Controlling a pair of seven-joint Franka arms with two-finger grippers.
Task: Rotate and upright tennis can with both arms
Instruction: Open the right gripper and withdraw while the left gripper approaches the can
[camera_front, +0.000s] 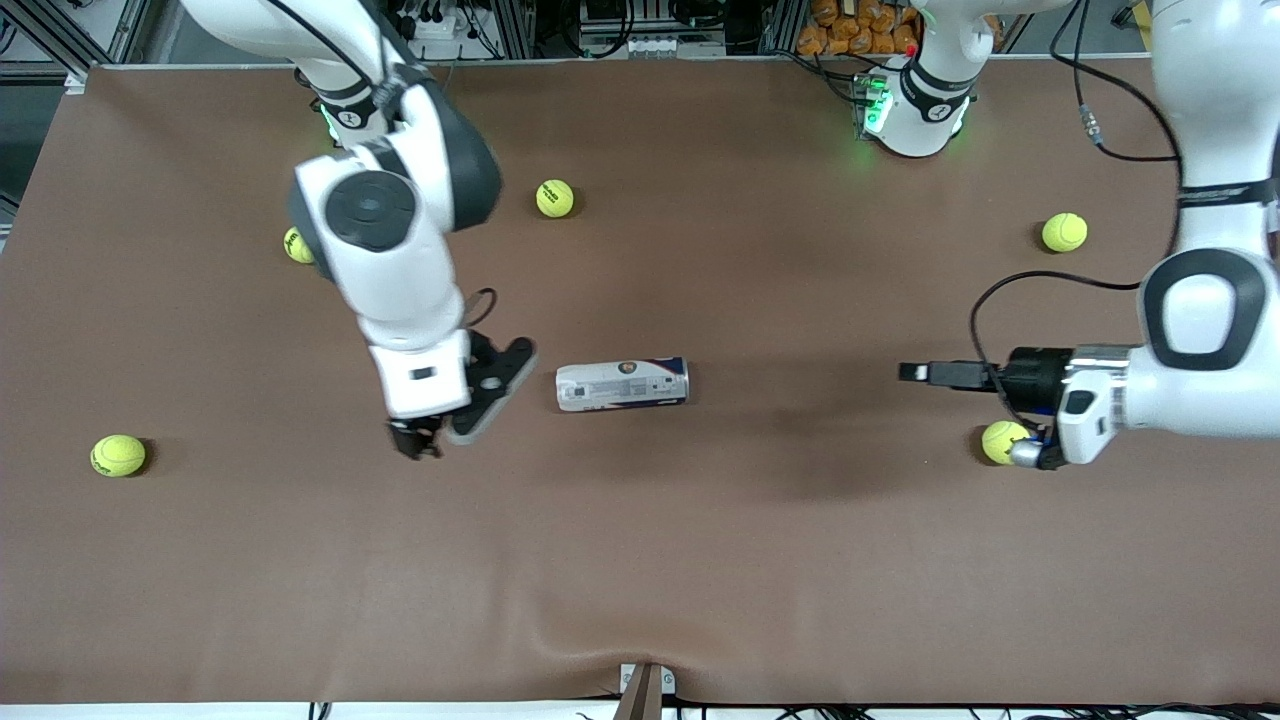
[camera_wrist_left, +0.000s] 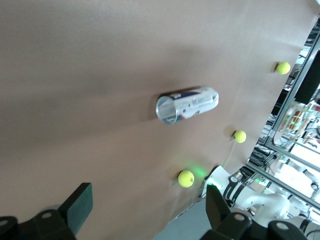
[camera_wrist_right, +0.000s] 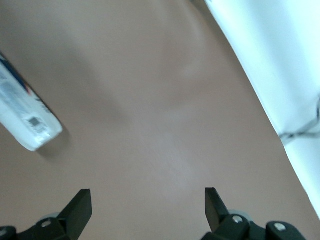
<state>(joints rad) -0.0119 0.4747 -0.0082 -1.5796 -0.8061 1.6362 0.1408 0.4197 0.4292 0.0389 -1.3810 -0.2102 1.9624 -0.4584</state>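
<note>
Clear tennis can (camera_wrist_left: 187, 105) lying flat, silvery rim only in left wrist view, both pincers spread

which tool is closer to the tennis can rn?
Right. The right tool hangs open beside the tennis can toward the right arm's end; the left tool, also open, is well off toward the left arm's end.

Matt brown table cover (camera_front: 700, 560), glossy plastic tennis can (camera_front: 622, 384), fuzzy balls (camera_front: 118, 455)
</note>
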